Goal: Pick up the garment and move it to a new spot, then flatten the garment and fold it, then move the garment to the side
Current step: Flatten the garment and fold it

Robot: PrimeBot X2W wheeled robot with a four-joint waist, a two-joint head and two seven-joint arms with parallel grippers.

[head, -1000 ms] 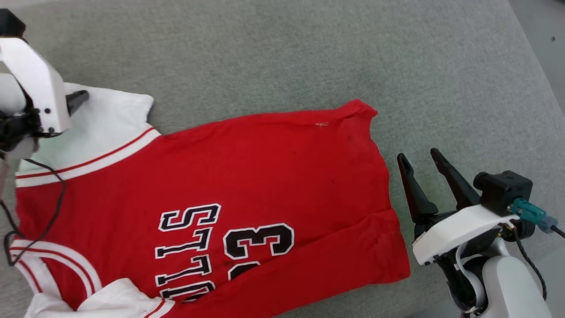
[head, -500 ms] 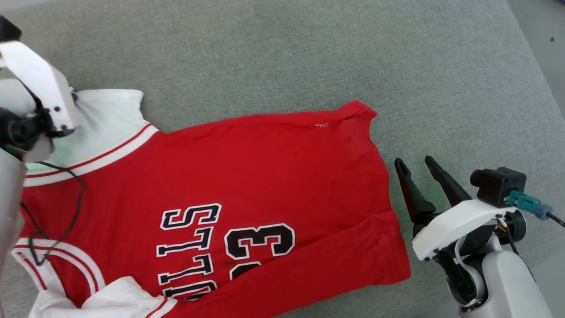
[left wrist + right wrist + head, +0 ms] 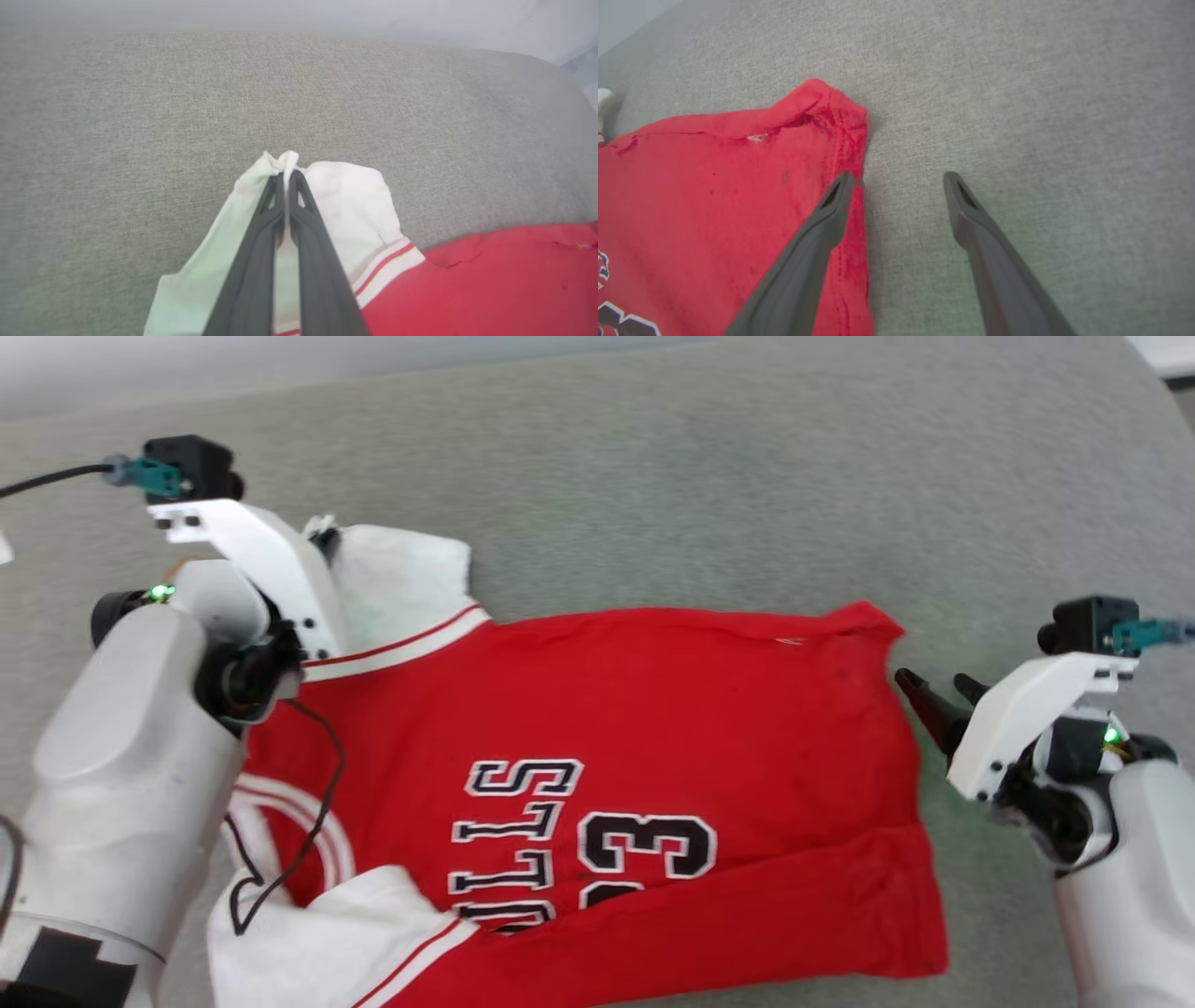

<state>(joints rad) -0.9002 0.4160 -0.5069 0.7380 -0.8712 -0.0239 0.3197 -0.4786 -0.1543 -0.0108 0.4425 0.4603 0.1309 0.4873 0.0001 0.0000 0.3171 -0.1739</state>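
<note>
The garment (image 3: pixel 672 709) lies spread print-up on the grey cushion (image 3: pixel 747 476), its body mostly flat and its near white sleeve bunched at the bottom of the head view. The left gripper (image 3: pixel 286 179) has its fingers pressed together on a pinch of the far white sleeve (image 3: pixel 348 200), gathering the cloth into a small peak at the tips. That corner hold looks chosen so the sleeve can be drawn out taut. The right gripper (image 3: pixel 899 179) stands spread wide at the opposite end, one finger over the red hem (image 3: pixel 852 140) and the other over bare cushion, apparently straddling the edge ready to close on it. Whether that finger touches the cloth I cannot tell. Bare cushion runs beyond the shirt on the far side and to the right, giving room to pull or stretch. The cushion's rounded far edge is well apart from the sleeve.
</note>
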